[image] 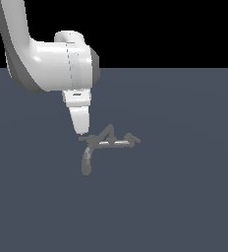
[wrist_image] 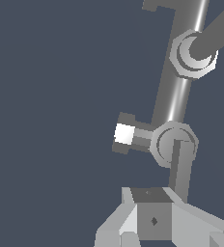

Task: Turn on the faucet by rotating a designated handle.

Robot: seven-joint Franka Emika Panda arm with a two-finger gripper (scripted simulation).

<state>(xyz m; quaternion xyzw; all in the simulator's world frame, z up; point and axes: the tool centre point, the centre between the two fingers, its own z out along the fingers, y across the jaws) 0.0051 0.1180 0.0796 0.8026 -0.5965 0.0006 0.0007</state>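
The small dull-grey faucet point(image: 106, 142) stands on the floor, with its thick curved spout point(image: 86, 161) reaching toward the front and a thin shiny crossbar point(image: 113, 143). The handle point(image: 84, 139) is the short straight stub on the exterior view's left end. My gripper point(image: 81, 131) points down with its fingers together, empty, its tip right at the stub's end. In the wrist view the handle point(wrist_image: 181, 173) runs from a round hub to just beside my gripper point(wrist_image: 152, 214). The crossbar point(wrist_image: 175, 94) leads away from the hub. I cannot tell if I touch the handle.
A taller peak-shaped prong point(image: 106, 131) and a hooked, knobby-ended prong point(image: 132, 138) rise from the faucet on the exterior view's right of my gripper. The flat dark blue-grey floor point(image: 185, 197) spreads all around.
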